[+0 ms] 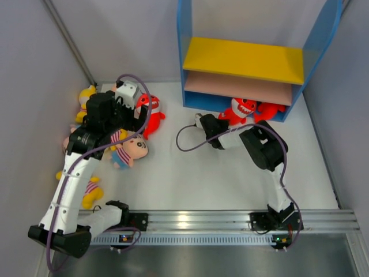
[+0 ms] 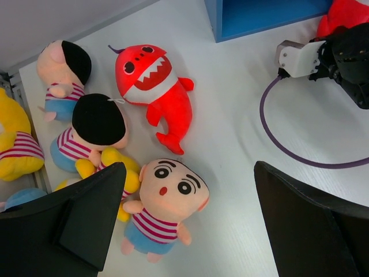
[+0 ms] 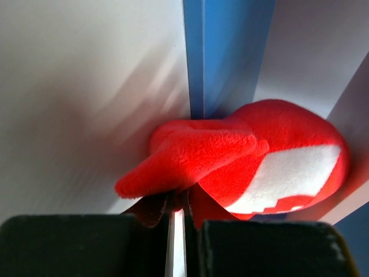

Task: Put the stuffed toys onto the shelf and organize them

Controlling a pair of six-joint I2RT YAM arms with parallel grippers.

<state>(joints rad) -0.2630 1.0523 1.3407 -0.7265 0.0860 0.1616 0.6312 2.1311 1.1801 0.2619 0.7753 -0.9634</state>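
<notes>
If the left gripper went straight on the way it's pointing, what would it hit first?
Most likely the face-up boy doll, which lies in line between the open fingers of the left gripper. How far below is unclear.

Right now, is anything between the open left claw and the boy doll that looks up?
Nothing visible is. The left gripper hangs open over the face-up boy doll, with only air between them.

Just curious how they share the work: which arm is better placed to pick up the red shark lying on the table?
Left. The left end effector is open over the toys beside that red shark; the right end effector is shut on another shark at the shelf.
</notes>
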